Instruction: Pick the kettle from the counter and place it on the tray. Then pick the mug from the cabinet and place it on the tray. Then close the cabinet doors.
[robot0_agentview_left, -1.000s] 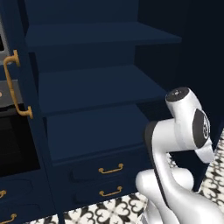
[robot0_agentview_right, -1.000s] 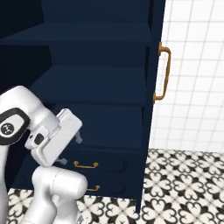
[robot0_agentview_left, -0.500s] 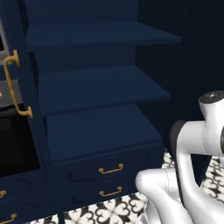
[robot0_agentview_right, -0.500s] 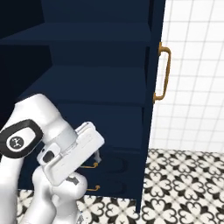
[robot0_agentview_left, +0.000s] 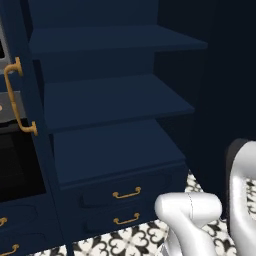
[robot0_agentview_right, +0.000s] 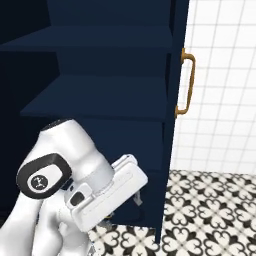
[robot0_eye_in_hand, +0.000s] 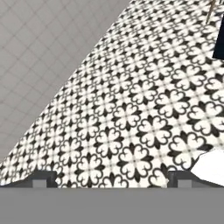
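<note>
- Navy blue cabinet (robot0_agentview_left: 115, 100) stands open in front of the robot, its dark shelves bare in both base views, with no mug on them.
- Its right door (robot0_agentview_right: 176, 100) is swung wide open, edge-on in the right base view, the long brass handle (robot0_agentview_right: 185, 82) facing the white tiled wall (robot0_agentview_right: 225, 75).
- The left door (robot0_agentview_left: 25, 115) is also open, its brass handle (robot0_agentview_left: 17, 97) at the left edge of the left base view.
- The hand (robot0_eye_in_hand: 109, 177) sits low by the arm's lower links in the right base view and looks out over the patterned floor (robot0_eye_in_hand: 131, 109); its two tips are spread wide apart and nothing lies between them.
- Judging by the bare shelves and the free hand, the step in hand looks like closing the doors; kettle and tray are out of sight, so I cannot confirm those steps.
- The right door is up and off to one side of the hand, well apart from it.
- The next move calls for raising the hand, bringing it behind that door's outer face or handle, and pushing it round toward the shelves, then doing the same on the left.
</note>
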